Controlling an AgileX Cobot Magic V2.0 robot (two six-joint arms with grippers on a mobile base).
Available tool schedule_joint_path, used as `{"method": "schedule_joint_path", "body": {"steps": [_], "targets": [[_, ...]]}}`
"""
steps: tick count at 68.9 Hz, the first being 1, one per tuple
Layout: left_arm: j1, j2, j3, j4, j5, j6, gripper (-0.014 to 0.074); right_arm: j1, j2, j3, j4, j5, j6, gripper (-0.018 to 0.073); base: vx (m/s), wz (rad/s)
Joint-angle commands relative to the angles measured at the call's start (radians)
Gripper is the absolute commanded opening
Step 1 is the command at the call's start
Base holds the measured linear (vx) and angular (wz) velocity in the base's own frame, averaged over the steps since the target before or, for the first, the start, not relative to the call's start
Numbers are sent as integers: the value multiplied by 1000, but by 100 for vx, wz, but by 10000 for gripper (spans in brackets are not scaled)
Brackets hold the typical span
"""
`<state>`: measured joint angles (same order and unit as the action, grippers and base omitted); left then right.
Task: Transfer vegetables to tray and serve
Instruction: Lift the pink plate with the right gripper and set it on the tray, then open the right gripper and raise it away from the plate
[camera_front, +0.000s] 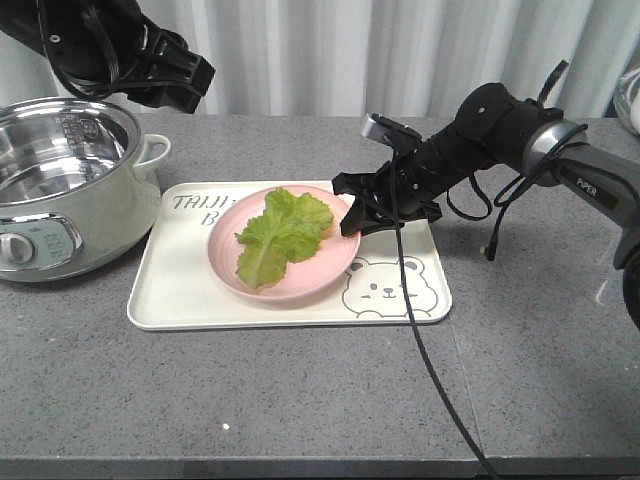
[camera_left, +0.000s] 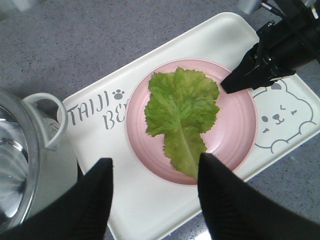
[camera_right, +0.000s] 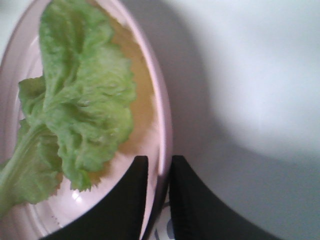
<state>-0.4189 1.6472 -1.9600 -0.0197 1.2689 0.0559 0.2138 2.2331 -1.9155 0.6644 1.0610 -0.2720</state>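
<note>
Your right fingers (camera_right: 131, 200) are narrowed onto the rim of the plate (camera_front: 300, 288), one inside and one outside, pinching it. The lettuce (camera_front: 282, 232) lies flat on that plate, just inward of them and untouched. The plate sits on the tray (camera_front: 180, 295), on the counter (camera_front: 300, 400). Your left fingers (camera_left: 95, 200) hang spread wide above the tray, holding nothing; the lettuce lies beyond them and the pot (camera_front: 90, 215) off to their side.

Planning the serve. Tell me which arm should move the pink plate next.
Right. The right gripper straddles the rim of the pink plate, one finger each side, apparently clamped. The left gripper hangs open above the tray, touching nothing.
</note>
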Motion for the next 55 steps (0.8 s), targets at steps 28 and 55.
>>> {"method": "schedule_joint_path", "body": {"steps": [28,55], "targets": [[-4,-47,-27,-2,-9,-11,364,-5,-77,-37,14,-11,26,405,0,0],[-4,-50,-27,44,-9,-91,364,-5,-202,-209,-314,107,173,400,0,0]]}}
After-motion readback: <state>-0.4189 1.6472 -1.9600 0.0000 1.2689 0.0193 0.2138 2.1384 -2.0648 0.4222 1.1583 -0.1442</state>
